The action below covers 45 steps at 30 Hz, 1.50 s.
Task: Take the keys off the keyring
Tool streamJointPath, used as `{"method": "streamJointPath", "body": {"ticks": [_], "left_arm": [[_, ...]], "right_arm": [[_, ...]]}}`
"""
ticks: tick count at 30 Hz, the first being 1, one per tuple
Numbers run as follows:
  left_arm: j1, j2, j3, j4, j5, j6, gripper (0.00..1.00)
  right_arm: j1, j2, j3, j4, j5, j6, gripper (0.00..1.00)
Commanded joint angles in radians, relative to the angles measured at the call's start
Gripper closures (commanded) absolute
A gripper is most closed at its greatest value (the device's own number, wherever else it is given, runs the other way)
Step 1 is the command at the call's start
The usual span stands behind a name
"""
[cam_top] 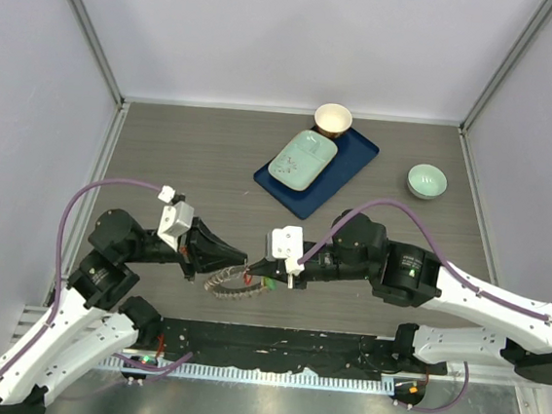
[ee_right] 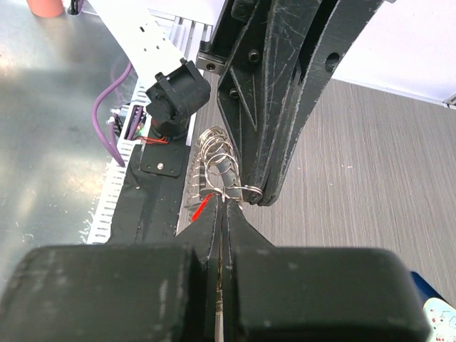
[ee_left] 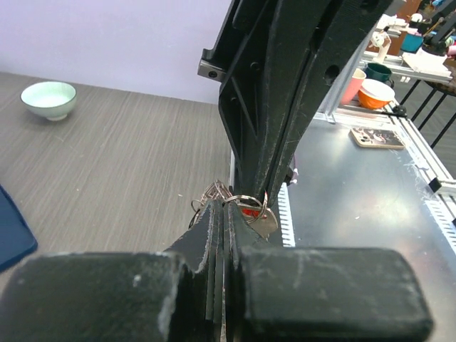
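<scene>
The table (cam_top: 183, 159) holds a blue tray (cam_top: 357, 161) with a pale dish (cam_top: 302, 161), a cup (cam_top: 332, 119) at its far corner and a green bowl (cam_top: 426, 180), all well apart from my work. My arms bend inward, raised, meeting near the front edge. My left gripper (cam_top: 243, 259) and right gripper (cam_top: 263, 268) are each pinched closed on the keyring (cam_top: 231, 284), tip to tip, blocking each other's wrist view. Those views show the red key (ee_left: 249, 211); overhead shows the green key (cam_top: 270, 285)

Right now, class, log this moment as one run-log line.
left jaws: shut on keyring | right jaws: shut on keyring | red key: on keyring
</scene>
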Motion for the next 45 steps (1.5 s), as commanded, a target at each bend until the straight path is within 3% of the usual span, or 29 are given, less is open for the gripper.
{"method": "streamJointPath", "body": {"ticks": [1, 9, 25, 45], "left_arm": [[0.004, -0.033, -0.032, 0.203, 0.041, 0.042, 1.00], [0.004, -0.023, -0.030, 0.259, 0.116, 0.021, 1.00], [0.004, -0.043, -0.023, 0.237, 0.129, 0.042, 1.00], [0.004, -0.026, -0.010, 0.254, 0.196, 0.033, 1.00]], "right_arm": [[0.007, -0.027, -0.014, 0.065, -0.001, 0.047, 0.99], [0.006, -0.032, -0.023, 0.085, 0.028, 0.051, 0.99], [-0.002, -0.068, -0.043, 0.116, 0.150, 0.067, 0.99], [-0.019, -0.052, -0.031, 0.136, 0.195, 0.051, 0.99]]}}
